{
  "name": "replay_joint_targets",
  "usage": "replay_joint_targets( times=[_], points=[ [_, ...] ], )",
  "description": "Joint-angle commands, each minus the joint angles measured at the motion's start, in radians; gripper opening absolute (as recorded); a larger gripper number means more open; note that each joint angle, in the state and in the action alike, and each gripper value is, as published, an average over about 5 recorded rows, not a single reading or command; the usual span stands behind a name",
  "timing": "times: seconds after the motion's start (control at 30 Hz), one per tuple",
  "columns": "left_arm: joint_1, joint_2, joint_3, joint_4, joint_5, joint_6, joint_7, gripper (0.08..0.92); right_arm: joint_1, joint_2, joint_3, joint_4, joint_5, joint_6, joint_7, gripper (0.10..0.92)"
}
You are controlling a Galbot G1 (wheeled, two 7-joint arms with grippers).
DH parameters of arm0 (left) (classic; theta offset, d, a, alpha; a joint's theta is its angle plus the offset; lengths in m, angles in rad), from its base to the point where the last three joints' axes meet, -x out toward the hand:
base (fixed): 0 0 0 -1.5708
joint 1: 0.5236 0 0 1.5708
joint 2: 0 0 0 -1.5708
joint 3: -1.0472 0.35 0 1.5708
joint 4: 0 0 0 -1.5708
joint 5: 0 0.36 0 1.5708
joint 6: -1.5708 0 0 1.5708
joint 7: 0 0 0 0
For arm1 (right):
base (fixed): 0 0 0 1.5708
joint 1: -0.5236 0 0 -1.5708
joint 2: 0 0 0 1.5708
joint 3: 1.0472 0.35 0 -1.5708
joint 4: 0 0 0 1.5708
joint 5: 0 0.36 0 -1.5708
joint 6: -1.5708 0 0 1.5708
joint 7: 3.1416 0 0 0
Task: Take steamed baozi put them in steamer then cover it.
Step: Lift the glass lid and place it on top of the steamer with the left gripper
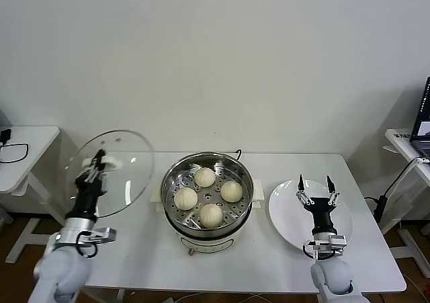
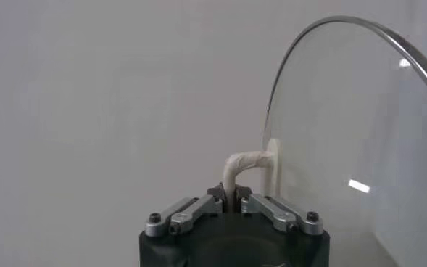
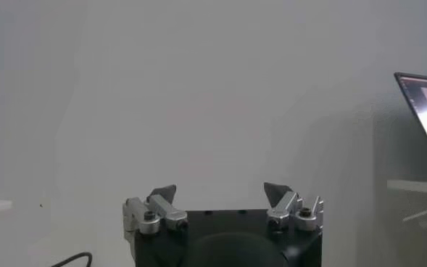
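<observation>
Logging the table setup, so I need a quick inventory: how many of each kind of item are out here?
Steamed baozi: 4, all in the steamer
Steamer: 1
Cover: 1, held up by the left gripper
White plate: 1, under the open right gripper
Total: 7

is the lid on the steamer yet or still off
Off. The left gripper holds the cover by its handle, tilted, left of the open steamer, where four baozi sit uncovered.
</observation>
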Motion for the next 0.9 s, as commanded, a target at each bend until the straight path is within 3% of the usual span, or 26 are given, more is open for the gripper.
replay_joint_targets(
  times=[0.03,0.4,0.6,0.9],
  points=[
    [-0.144,-0.048,0.445,-0.239,0.105,0.319,0.197,0.188,0.005,0.017,0.007,-0.015,-0.015,-0.015,0.005,0.823],
    [-0.282,-0.16,0.639,-0.029,0.319,0.439,0.35,0.188,0.013,0.039,0.023,-0.032,-0.028,-0.015,0.005,0.823],
    [-0.304,-0.195,0.663,0.052,0.4,0.444,0.37,0.188,0.011,0.046,0.031,-0.035,-0.034,-0.015,0.005,0.823],
    [-0.297,-0.224,0.669,0.07,0.463,0.445,0.374,0.188,0.014,0.049,0.035,-0.046,-0.038,-0.013,0.004,0.823]
  ],
)
